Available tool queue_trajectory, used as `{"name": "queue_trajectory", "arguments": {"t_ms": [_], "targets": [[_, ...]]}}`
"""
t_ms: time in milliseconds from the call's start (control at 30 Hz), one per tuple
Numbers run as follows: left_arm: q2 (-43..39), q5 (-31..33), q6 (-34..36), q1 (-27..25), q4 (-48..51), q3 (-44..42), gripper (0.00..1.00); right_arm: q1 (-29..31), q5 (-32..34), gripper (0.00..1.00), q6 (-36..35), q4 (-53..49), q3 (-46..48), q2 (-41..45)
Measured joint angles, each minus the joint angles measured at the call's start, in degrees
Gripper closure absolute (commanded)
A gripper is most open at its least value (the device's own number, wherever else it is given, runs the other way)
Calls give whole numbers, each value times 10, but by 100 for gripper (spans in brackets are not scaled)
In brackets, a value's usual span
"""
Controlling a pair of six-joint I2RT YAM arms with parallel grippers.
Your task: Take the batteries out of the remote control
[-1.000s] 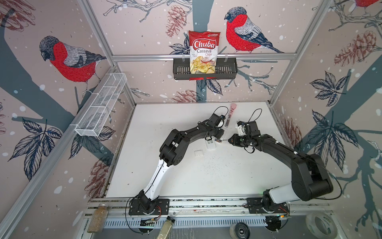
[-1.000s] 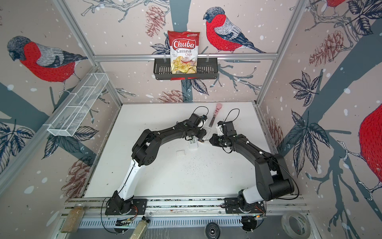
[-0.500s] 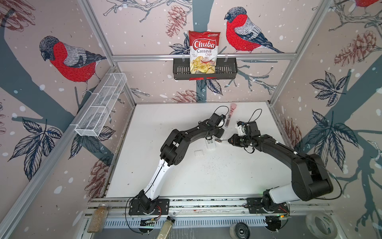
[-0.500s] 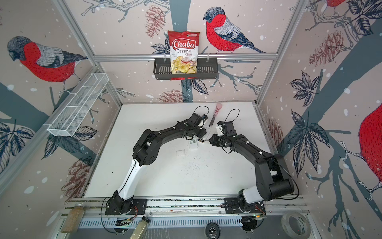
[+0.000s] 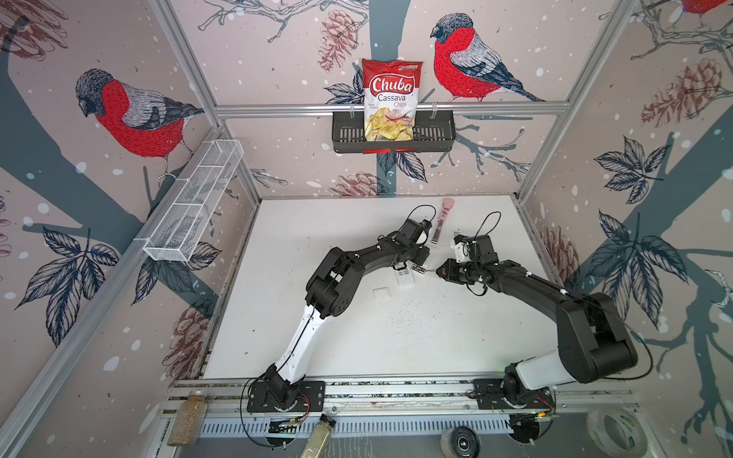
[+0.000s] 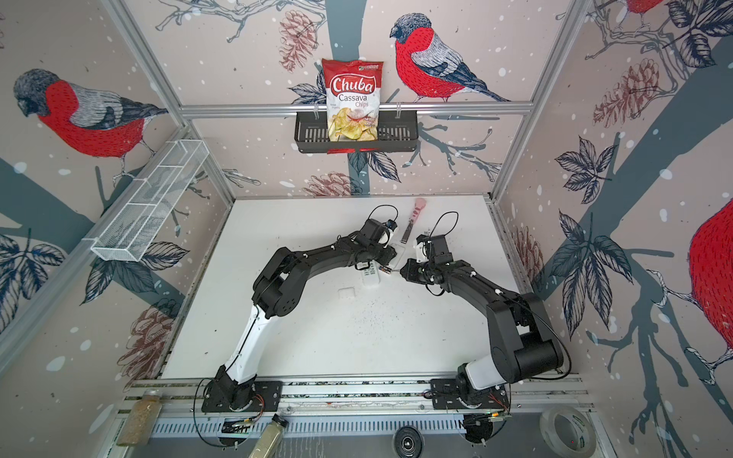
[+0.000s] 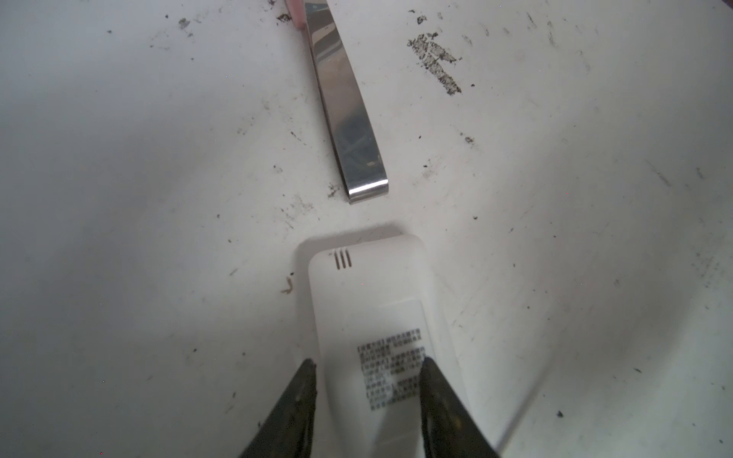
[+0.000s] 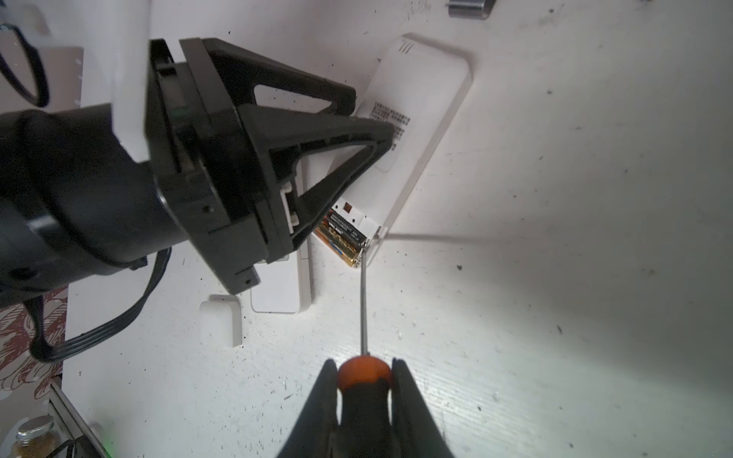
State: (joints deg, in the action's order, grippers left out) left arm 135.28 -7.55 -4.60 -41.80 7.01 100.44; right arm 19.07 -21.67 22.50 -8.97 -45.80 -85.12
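White table [image 5: 317, 238], scuffed and gritty, bird wallpaper all round.

Remote [image 8: 416, 103] lies back-up with the bay at one end open. Cover [image 8: 220, 321] lies loose on the table, near a second remote [image 8: 277, 293]. Cover removal: done.

Batteries [image 8: 342, 237] sit in the open bay, gold bands showing. None is out yet, as far as I can see.

My right gripper [image 8: 365, 366] is clenched on the screwdriver [image 8: 363, 309], handle between the fingers. The blade tip touches the batteries' exposed end at the bay's edge.

My left gripper [image 7: 369, 368] straddles the remote at its label, a finger towards each side. I cannot tell whether it pinches or only brackets.

Judgement: early, at the prying of the first battery. Left to do: lever each battery out and set it on the table. Risk: the tip slips off the metal end, or the remote skids if my left hold is loose.
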Motion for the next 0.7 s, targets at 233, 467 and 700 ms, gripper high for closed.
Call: {"name": "queue_trajectory", "arguments": {"t_ms": [233,467,700], "targets": [[0,-6,-1,0,-10,-6,58,0,-2,90,2,3,0,0],[1,-11,-1,0,-11,-7,59,0,-4,90,2,8,1,-3],[1,-12,-1,0,-11,-6,59,0,-8,90,4,12,1,-4]]}}
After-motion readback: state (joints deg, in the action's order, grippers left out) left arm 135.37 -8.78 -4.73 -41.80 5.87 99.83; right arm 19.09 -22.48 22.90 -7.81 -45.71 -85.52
